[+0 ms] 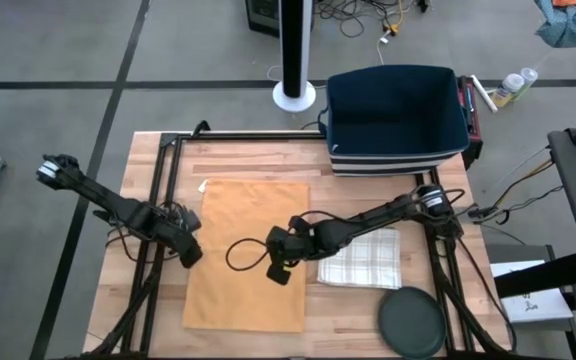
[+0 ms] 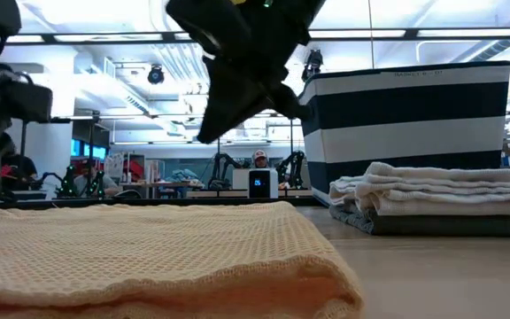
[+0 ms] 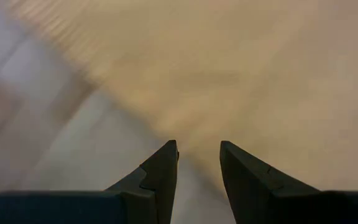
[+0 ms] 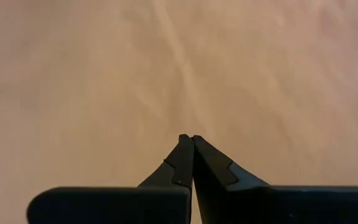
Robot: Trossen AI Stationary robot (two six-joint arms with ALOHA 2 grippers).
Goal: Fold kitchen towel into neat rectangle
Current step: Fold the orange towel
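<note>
Two grippers sit at the yellow kitchen towel (image 1: 248, 255), which lies flat on the wooden table (image 1: 238, 160) as a tall rectangle. Your left gripper (image 1: 190, 256) is at the towel's left edge, about halfway along it; the left wrist view shows its fingers (image 3: 160, 174) parted by a narrow gap with nothing between them, over the towel's border. Your right gripper (image 1: 279, 272) hangs over the towel's right half, near the middle of its length, and its fingers (image 4: 185, 158) are pressed together tip to tip with only plain cloth beyond them. Right of the towel, just beside its right edge, you have a folded checked towel (image 1: 361, 258). Beyond the towel's far right corner stands the navy striped basket (image 1: 398, 115), and off its near right corner lies a dark round plate (image 1: 411, 320).
</note>
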